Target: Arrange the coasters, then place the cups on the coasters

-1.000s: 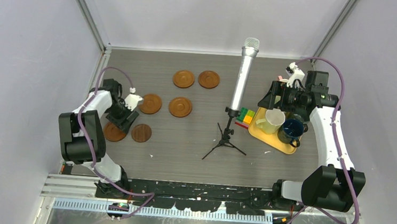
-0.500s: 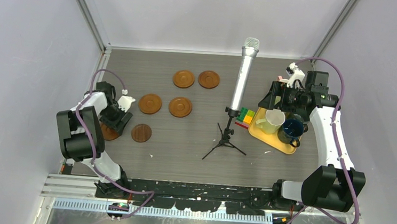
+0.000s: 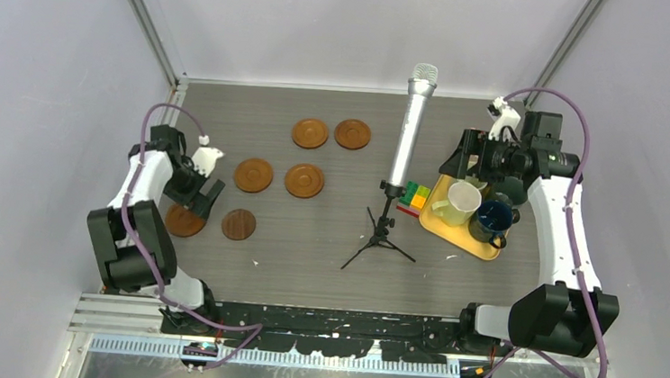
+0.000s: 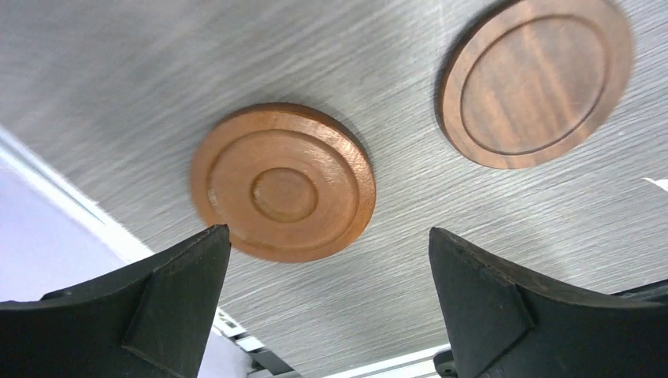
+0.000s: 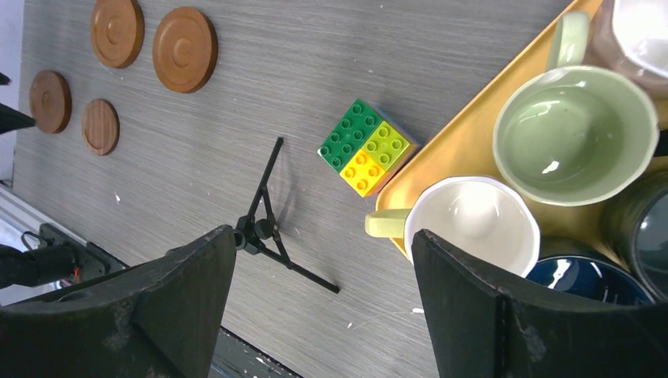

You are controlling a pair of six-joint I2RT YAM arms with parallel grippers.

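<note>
coaster (image 4: 282,181), orange-brown with concentric rings, under wide-spread empty left gripper (image 4: 327,232); right gripper (image 5: 323,235) wide too

**Robotics laboratory test cell.** Plain pale walls (image 3: 50,85) and slanted aluminium posts (image 3: 146,21) enclose a grey wood-grain table (image 3: 326,252) on three sides. Two white-and-black manipulators, the left arm (image 3: 147,179) and the right arm (image 3: 563,234), are bolted to a black mounting rail (image 3: 339,320) at the table's near edge. Purple cables (image 3: 580,132) loop along them. The objects read as staged props, not furnishings: a silver microphone (image 3: 406,140) on a tripod (image 3: 380,238), toy bricks (image 3: 416,196), a yellow tray (image 3: 465,239) of cups (image 3: 461,199), and loose wooden coasters (image 3: 304,180).
</note>
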